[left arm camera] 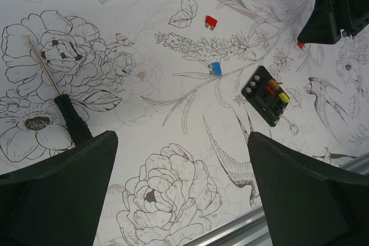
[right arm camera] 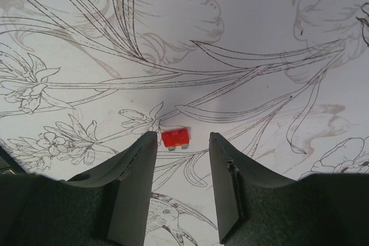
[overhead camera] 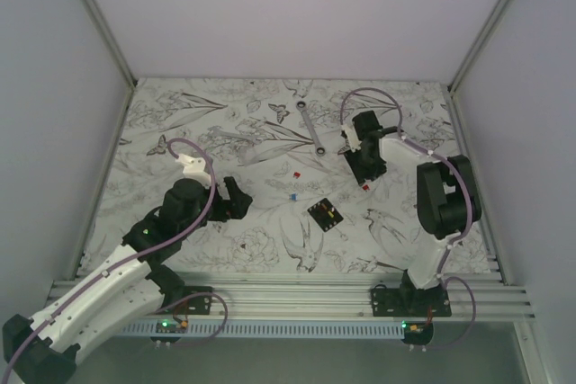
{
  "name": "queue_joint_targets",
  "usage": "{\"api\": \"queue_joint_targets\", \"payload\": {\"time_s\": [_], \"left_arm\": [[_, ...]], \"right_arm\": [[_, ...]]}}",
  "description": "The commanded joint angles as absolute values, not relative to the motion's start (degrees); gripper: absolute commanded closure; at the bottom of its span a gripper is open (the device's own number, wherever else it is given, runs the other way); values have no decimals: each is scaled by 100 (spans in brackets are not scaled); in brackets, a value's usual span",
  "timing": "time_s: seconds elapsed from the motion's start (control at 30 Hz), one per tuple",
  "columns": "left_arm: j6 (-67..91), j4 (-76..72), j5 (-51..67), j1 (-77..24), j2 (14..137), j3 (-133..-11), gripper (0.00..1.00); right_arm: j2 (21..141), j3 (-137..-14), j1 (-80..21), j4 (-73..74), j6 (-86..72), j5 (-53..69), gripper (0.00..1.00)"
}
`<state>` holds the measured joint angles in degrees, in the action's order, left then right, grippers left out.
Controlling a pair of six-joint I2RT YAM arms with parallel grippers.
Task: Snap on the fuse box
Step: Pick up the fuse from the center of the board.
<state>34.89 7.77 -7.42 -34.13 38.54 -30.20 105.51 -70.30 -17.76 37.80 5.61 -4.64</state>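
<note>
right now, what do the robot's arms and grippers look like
Both the left arm and the right arm are built of white and black segments, each with a mauve cable looping along it. The left gripper and the right gripper are black with two thick, wedge-shaped fingers.

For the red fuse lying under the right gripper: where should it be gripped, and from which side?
Grip the red fuse by its plastic body, across its two ends, coming straight down. It lies flat with its small metal legs pointing back toward the wrist, leaving both ends free. The closing right gripper hangs with a finger either side, so it looks well lined up.
</note>
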Motion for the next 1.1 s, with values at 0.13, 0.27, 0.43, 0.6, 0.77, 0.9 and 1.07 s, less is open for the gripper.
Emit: {"api": "queue_joint_targets", "payload": {"time_s": [0.13, 0.27, 0.43, 0.6, 0.77, 0.9, 1.07], "left_arm": [[3440, 850, -785, -3393, 3749, -2936, 0], [3450, 852, -765, -3393, 3698, -2927, 0], [3458, 852, -748, -3392, 3673, -2920, 0], [3455, 852, -747, -3393, 3660, -2919, 0], [3471, 845, -739, -3394, 3666, -2918, 0], [3466, 852, -732, -3393, 3665, -2909, 0], [3477, 852, -711, -3393, 3654, -2909, 0]], "right_arm": [[10895, -7373, -1775, 4203, 977, -406, 54], [10988, -7391, -1775, 4272, 999, -385, 54], [11097, -7428, -1776, 4289, 1054, -362, 55], [11250, -7440, -1767, 4300, 1090, -337, 58], [11290, -7369, -1717, 4271, 1123, -269, 63], [11314, -7329, -1635, 4147, 1160, -165, 66], [11342, -7277, -1547, 3997, 1125, -80, 72]]}}
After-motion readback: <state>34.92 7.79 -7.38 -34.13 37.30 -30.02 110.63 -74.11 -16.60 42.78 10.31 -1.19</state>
